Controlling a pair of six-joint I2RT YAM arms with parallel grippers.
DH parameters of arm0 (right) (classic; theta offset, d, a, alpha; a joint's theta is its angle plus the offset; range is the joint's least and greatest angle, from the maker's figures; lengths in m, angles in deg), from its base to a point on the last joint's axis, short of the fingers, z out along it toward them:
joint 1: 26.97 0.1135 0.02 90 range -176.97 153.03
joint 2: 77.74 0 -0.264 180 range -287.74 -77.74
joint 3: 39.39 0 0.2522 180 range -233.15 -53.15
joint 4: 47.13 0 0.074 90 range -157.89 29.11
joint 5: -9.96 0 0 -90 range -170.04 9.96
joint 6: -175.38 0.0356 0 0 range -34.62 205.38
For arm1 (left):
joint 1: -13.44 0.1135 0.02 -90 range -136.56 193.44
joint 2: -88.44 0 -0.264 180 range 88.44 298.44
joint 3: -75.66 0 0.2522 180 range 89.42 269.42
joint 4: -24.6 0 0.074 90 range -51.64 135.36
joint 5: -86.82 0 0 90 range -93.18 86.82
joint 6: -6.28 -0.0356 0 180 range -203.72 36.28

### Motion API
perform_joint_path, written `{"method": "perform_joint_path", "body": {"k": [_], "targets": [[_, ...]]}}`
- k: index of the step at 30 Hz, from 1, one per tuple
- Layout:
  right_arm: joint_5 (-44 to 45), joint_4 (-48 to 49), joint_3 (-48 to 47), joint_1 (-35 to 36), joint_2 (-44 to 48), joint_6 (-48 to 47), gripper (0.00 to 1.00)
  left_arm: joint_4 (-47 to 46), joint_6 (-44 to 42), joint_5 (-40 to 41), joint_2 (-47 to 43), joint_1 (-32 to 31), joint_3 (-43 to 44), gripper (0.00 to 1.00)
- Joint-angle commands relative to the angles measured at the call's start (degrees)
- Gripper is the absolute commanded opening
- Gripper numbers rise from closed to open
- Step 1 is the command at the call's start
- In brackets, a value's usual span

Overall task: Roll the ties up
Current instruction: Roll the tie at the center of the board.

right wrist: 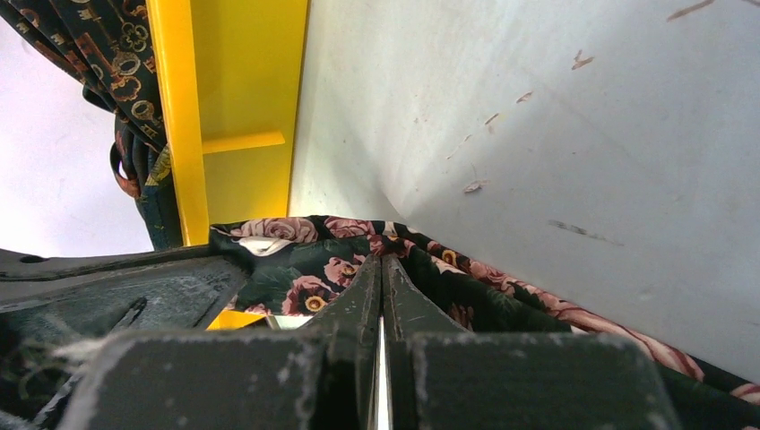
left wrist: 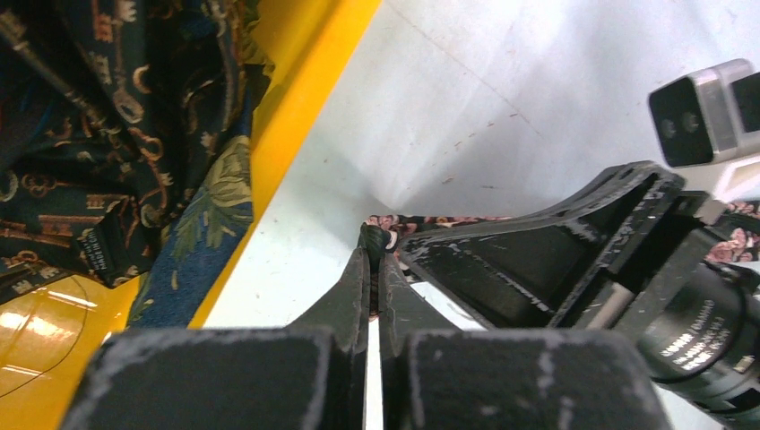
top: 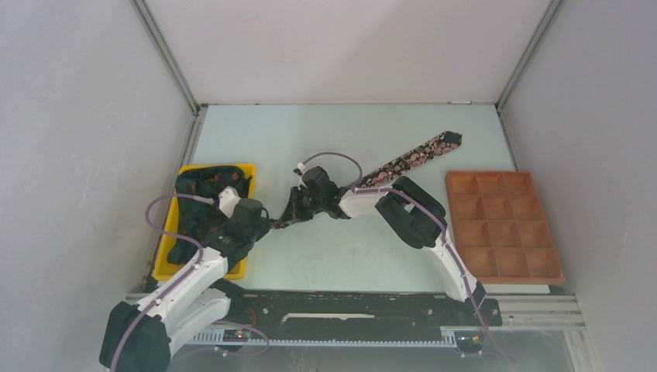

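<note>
- The fingers (left wrist: 354,287) of your left gripper (left wrist: 373,244) are pressed together, with a scrap of flowered fabric pinched at their tips.
- The fingers (right wrist: 405,300) of your right gripper (right wrist: 382,264) are also pressed together, clamped on a fold of the same cloth, which bunches up around them.
- Count: you have two grippers on one rose-print tie (top: 411,159), and it is the only tie lying on the table (top: 349,256).
- More ties (top: 203,186) sit tangled in a heap in the one yellow tray (top: 232,166) at the left. You can make out a key print and a leaf print, but the heap is too knotted to count.
- One wooden tray (top: 515,279) stands at the right, divided into twelve compartments, well apart from the tie.
- In the way: your two grippers meet tip to tip just beside the yellow tray's right rim, so the left wrist view is crowded by the right gripper's body.
- From above, the right arm's forearm lies over the near stretch of the tie and hides it.
- Axis: the tie's long axis runs diagonally across the table, from the grippers at near-left to a pointed end at far-right.
- The far stretch lies flat and straight.
</note>
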Motion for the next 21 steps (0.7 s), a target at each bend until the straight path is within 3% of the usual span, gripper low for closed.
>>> {"method": "perform_joint_path", "body": {"k": [1, 11, 21], "targets": [[-0.56, 1.21, -2.52, 0.9, -1.11, 0.06, 0.0, 0.96, 0.39, -0.58, 0.95, 0.19, 3.87, 0.0], [-0.77, -6.46, -4.53, -1.86, 5.15, -7.1, 0.0, 2.85, -0.03, 1.49, 1.31, 0.19, 4.36, 0.0], [2.52, -9.38, -1.06, 2.07, 7.97, -8.48, 0.0, 3.0, 0.04, 2.51, 0.84, 0.2, 4.04, 0.0]]}}
